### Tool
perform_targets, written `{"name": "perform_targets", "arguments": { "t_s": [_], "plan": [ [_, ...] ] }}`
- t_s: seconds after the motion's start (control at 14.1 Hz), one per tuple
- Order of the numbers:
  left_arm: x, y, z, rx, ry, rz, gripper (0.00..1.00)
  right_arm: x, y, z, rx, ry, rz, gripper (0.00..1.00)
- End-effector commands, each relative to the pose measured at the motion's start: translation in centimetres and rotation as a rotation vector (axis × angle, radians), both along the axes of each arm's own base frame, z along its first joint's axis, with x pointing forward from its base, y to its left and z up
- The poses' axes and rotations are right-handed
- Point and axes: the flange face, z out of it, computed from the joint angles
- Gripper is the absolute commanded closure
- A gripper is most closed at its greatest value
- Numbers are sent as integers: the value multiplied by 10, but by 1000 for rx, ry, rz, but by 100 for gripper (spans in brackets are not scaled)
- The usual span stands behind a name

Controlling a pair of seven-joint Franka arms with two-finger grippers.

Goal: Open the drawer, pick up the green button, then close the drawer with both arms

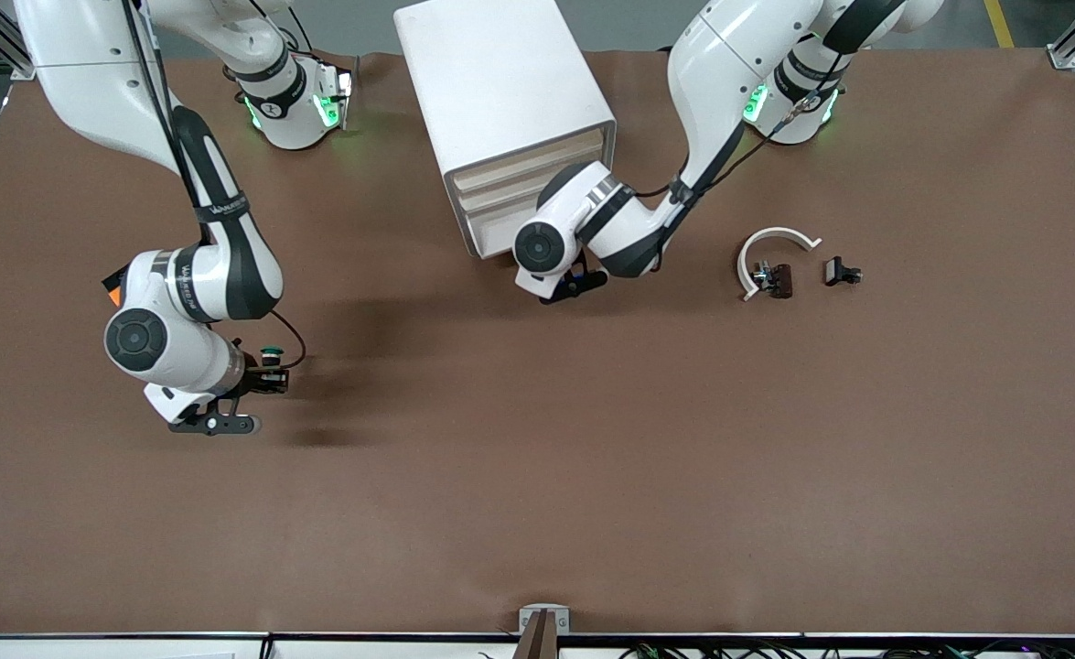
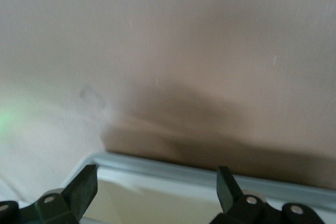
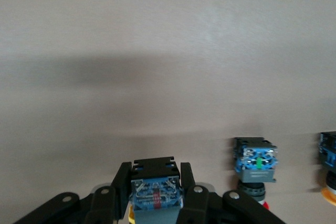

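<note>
1. The boxy white cabinet stands on the brown table, at the part farthest from the front camera, between the 2 arm bases
2. Its cream-fronted white drawers look pushed in, though the left arm covers the lowest part of the stack
3. The left claw sits low at the foot of the cabinet's front; its fingers are spread wide and grip nothing, and a pale rim with a cream surface shows between them
4. The right claw hangs over bare table toward the right arm's end, well apart from the cabinet, and is clamped tight on the small push button with a green round cap, black body and blue base
5. The right wrist view also shows a red-capped button standing beside the held one and a yellow-capped button at the picture's edge
6. Toward the left arm's end lie a white curved plastic piece, a small dark part touching it and a small black part just beside
</note>
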Motion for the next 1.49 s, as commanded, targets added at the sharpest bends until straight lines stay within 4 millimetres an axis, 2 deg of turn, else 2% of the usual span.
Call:
{"name": "perform_targets", "arguments": {
  "t_s": [0.0,0.21,0.36,0.43,0.5,0.57,0.71,0.78,0.85,0.92,0.99,1.07,1.21,1.35,1.42],
  "plan": [
    [-31,-7,7,36,33,24,0,-14,-3,-11,1,-16,-5,82],
    [-43,-17,11,21,50,24,0,-19,-1,-31,-4,-35,-49,82],
    [-39,-17,11,18,47,29,0,-20,1,-39,-6,-33,-50,82],
    [-24,-12,17,13,25,43,0,-21,1,-42,-7,-30,-50,82],
    [9,1,25,6,-7,93,0,-23,0,-45,-8,-24,-50,81],
    [56,23,36,10,-76,144,0,-24,0,-46,-8,-22,-51,80],
    [117,56,56,40,-210,179,0,-25,0,-47,-8,-18,-51,74],
    [142,77,74,64,-286,184,0,-25,0,-46,-8,-21,-51,68],
    [170,108,98,85,-360,196,0,-24,-1,-45,-8,-22,-52,48],
    [193,136,121,90,-407,216,0,-22,-2,-41,-7,-27,-55,6],
    [212,163,145,72,-438,233,0,-20,-2,-34,-5,-37,-54,0],
    [228,192,169,51,-463,244,0,-16,1,-22,-1,-53,-51,0],
    [248,243,222,3,-521,232,0,-8,1,22,15,-123,-42,0],
    [255,291,272,-27,-563,198,0,-13,2,69,23,-115,-39,0],
    [254,312,289,-33,-559,172,0,-17,3,100,27,-103,-37,0]
  ]
}}
